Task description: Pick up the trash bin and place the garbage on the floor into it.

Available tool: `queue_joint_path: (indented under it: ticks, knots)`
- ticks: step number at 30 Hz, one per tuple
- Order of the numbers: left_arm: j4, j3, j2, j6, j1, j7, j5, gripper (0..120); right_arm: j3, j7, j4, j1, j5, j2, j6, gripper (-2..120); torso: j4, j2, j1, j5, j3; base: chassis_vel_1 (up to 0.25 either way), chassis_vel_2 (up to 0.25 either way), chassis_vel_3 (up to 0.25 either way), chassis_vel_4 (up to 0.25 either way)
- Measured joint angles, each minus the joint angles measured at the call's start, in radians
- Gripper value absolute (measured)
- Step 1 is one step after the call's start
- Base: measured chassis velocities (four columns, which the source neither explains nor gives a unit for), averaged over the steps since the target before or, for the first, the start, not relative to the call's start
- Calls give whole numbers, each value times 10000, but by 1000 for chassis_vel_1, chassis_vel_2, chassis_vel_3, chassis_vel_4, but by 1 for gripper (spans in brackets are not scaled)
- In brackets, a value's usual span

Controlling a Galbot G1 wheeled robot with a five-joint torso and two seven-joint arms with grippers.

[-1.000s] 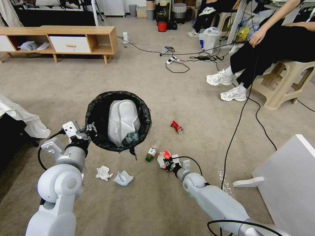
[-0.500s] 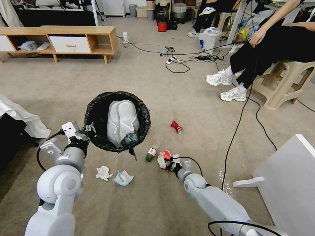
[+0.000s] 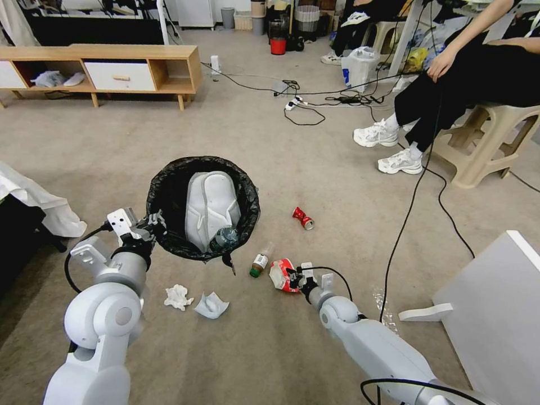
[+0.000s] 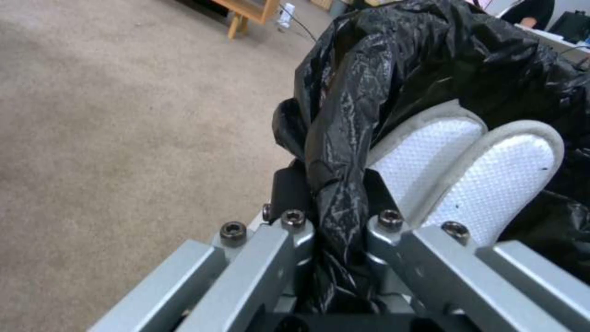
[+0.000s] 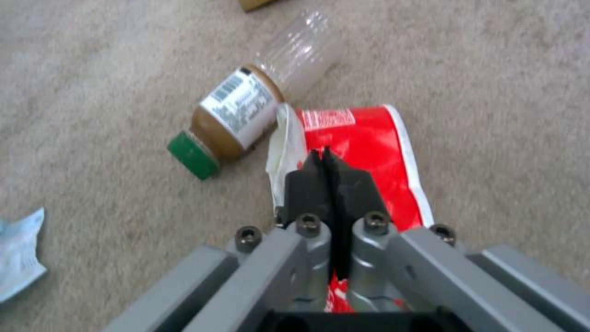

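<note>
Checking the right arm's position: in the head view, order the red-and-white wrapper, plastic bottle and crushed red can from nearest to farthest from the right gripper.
1. Red-and-white wrapper: just under the right gripper.
2. Plastic bottle: just beyond, toward the trash bin.
3. Crushed red can: farther ahead on the floor.

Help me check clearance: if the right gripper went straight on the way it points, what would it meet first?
Probably the plastic bottle. The right gripper, shut empty just over the red-and-white wrapper, points roughly towards it, though depth is unclear.
</note>
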Motion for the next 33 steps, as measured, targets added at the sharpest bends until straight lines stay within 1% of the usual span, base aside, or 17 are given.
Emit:
queue_joint_path:
  ticks: [1, 2, 4, 6, 8, 9, 10, 11, 14, 15, 16, 19, 20, 21, 23, 25, 33]
  knots:
    - [-2, 6, -2, 0, 0, -1, 1, 4, 0, -14, -68, -18, -35, 15, 18, 8, 0, 0, 0, 0, 0, 0, 0, 0, 0]
    - [-2, 6, -2, 0, 0, -1, 1, 4, 0, -14, -68, -18, -35, 15, 18, 8, 0, 0, 0, 0, 0, 0, 0, 0, 0]
    - [-10, 8, -12, 0, 3, -1, 5, 4, -30, -40, -239, -16, -93, 76, 30, 20, 0, 0, 1, 0, 0, 0, 0, 0, 0]
    - [-12, 8, -15, 0, 6, -1, 6, 4, -50, -52, -291, -8, -105, 108, 33, 23, 0, 0, 1, 1, 0, 0, 0, 0, 0]
    - [-13, 11, -24, 0, 13, -1, 8, 4, -123, -114, -450, 70, -137, 204, 68, 35, 0, 0, 0, -1, 0, 0, 0, 0, 0]
    - [-13, 11, -24, 0, 13, -1, 8, 4, -123, -114, -450, 70, -137, 204, 68, 35, 0, 0, 0, -1, 0, 0, 0, 0, 0]
    - [-22, 12, -34, 0, 14, -1, 11, 4, -182, -181, -631, 171, -195, 308, 133, 42, 0, 0, 0, -1, 0, 0, 0, 0, 0]
    - [-22, 12, -34, 0, 14, -1, 11, 4, -182, -181, -631, 171, -195, 308, 133, 42, 0, 0, 0, -1, 0, 0, 0, 0, 0]
    - [-44, 12, -35, 0, 26, -1, 12, 4, -243, -258, -840, 302, -244, 442, 187, 51, 0, 0, 0, 0, 0, 0, 0, 0, 0]
    - [-61, 10, -35, 0, 45, -1, 12, 4, -291, -282, -982, 421, -254, 551, 210, 59, 0, 0, 0, -1, 0, 0, 0, 0, 0]
    - [-61, 10, -35, 0, 45, -1, 12, 4, -291, -282, -982, 421, -254, 551, 210, 59, 0, 0, 0, -1, 0, 0, 0, 0, 0]
    - [-79, 0, -39, 0, 70, -1, 18, 4, -418, -366, -1293, 653, -262, 739, 300, 73, 1, 0, 0, -1, 0, 0, 0, 0, 0]
    - [-79, 0, -39, 0, 70, -1, 18, 4, -418, -366, -1293, 653, -262, 739, 300, 73, 1, 0, 0, -1, 0, 0, 0, 0, 0]
    - [-101, 0, -50, -3, 96, 0, 21, 4, -478, -480, -1572, 805, -337, 882, 406, 82, 0, 0, 1, -1, 0, 0, 0, 0, 0]
    - [-112, -1, -56, -7, 111, 2, 22, 4, -487, -520, -1728, 864, -402, 949, 468, 85, 1, 0, 0, -1, 0, 0, 0, 0, 0]
    - [-140, -38, -47, -31, 183, 10, 32, 4, -484, -674, -2437, 1084, -628, 1215, 679, 97, 1, 0, 0, -1, 0, 0, 0, 0, 0]
    - [-184, -40, -51, -52, 229, 26, 47, 4, -430, -723, -2455, 1088, -661, 1223, 732, 100, 0, 0, 0, -1, 0, 0, 0, 0, 0]
